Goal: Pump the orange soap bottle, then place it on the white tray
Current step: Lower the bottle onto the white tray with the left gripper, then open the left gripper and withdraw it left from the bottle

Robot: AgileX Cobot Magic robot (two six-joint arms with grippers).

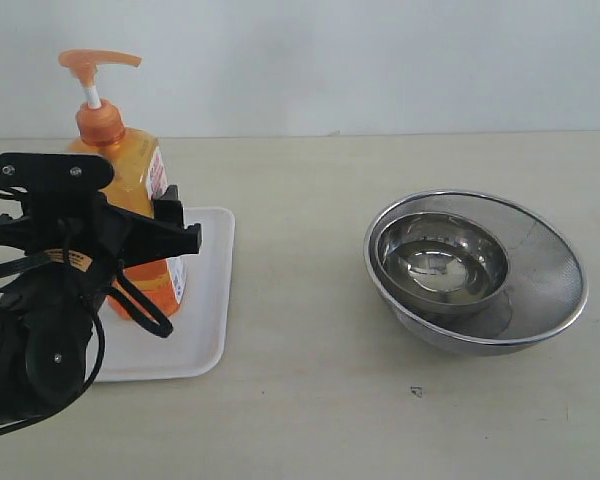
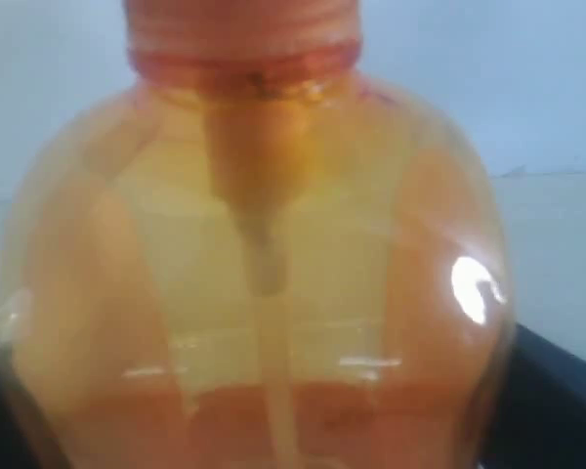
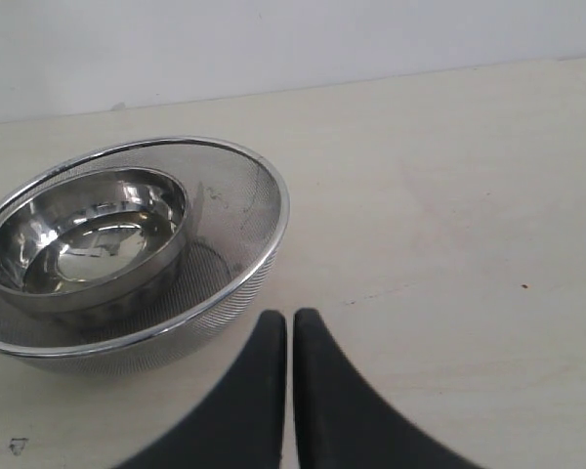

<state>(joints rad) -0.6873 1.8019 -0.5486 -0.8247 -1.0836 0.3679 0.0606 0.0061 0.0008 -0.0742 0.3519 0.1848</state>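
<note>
The orange soap bottle [image 1: 132, 190] stands upright at the left of the tabletop [image 1: 310, 400], its base over the near half of the white tray [image 1: 208, 300]. The arm hides part of the base, so I cannot tell whether it sits fully on the tray floor. Its orange pump head [image 1: 100, 62] is raised on the white stem, with the spout pointing toward the right of the exterior view. The red-and-white label shows along the bottle's right edge. The left claw [image 1: 140, 236] is closed around the bottle's body below the shoulder, and one black finger [image 1: 170, 208] presses against the side next to the label. In the left wrist view the bottle [image 2: 264, 293] fills nearly the whole picture, with the ribbed collar, the dip tube inside and the orange liquid line lower down all visible. Dark claw fingers [image 2: 557, 391] show at the edge beside it. Well apart from the tray, on the right of the tabletop, a small steel bowl [image 1: 442, 262] sits nested inside a wider steel mesh strainer bowl [image 1: 540, 290]. The right claw [image 3: 290, 322] holds nothing. Its two black fingers are pressed together with only a thin slit between them, well above bare tabletop just beside the strainer bowl [image 3: 234, 254].
</note>
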